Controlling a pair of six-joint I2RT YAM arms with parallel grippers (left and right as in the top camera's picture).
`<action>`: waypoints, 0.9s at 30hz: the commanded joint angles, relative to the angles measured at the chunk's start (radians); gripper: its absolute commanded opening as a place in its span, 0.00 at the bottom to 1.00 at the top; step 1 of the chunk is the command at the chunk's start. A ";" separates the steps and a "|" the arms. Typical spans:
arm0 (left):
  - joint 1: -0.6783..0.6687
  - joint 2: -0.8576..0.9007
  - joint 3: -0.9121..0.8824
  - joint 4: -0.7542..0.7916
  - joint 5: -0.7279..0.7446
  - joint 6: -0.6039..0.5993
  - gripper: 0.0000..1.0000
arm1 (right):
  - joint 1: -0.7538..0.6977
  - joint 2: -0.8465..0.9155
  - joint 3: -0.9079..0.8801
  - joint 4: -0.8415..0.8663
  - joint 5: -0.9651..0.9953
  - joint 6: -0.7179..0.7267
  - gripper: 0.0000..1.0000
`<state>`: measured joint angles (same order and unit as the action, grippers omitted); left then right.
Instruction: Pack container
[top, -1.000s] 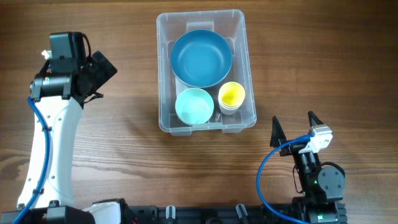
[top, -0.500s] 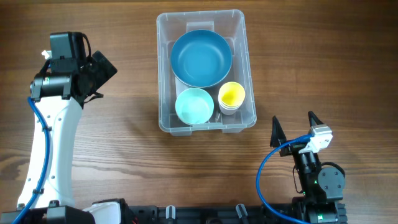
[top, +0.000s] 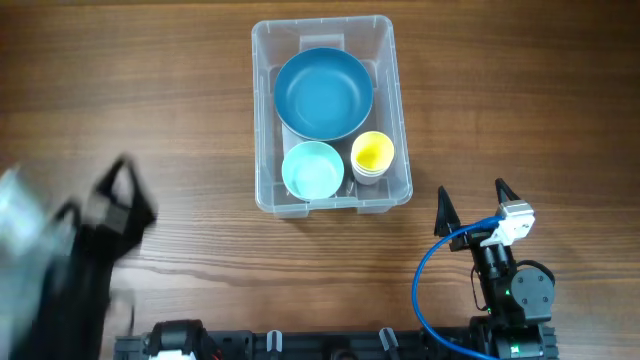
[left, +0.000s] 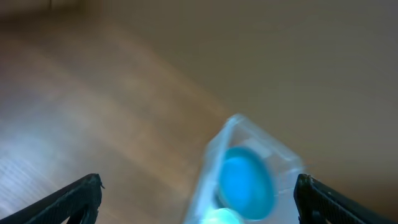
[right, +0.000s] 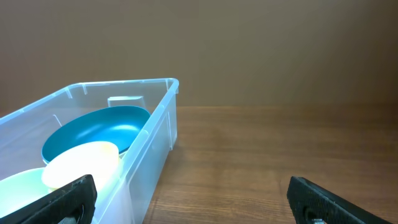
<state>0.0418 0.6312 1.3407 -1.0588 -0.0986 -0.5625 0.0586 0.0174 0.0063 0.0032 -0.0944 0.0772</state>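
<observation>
Three vessels fill the container (top: 320, 24) ahead: blue bowl (top: 323, 93), mint bowl (top: 312, 170), yellow cup (top: 372, 155). My left gripper (left: 199, 190), spread, empty, just swung back, blurred, probably retreating; packing looks done.

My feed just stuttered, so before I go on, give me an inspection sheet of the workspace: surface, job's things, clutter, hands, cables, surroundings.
Surface: wooden table, no spills seen.
Job's things: container upright, holding a blue bowl, a pale mint bowl and a yellow cup.
Clutter: nothing seen.
Hands: left hand open and empty, blurred overhead; right hand open and empty, apart from the container.
Cables: blue cable looping behind the right hand.
Surroundings: plain brown wall behind the table.
</observation>
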 joint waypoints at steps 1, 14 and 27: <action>-0.006 -0.284 0.000 -0.041 0.019 0.005 1.00 | 0.008 -0.006 -0.001 0.003 -0.011 0.001 1.00; -0.006 -0.619 -0.101 -0.238 -0.019 0.005 1.00 | 0.008 -0.006 -0.001 0.003 -0.011 0.001 1.00; 0.023 -0.627 -0.742 0.425 0.025 0.005 1.00 | 0.008 -0.006 -0.001 0.003 -0.011 0.001 1.00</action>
<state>0.0593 0.0128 0.7921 -0.8322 -0.1066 -0.5632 0.0586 0.0174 0.0063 0.0029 -0.0971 0.0772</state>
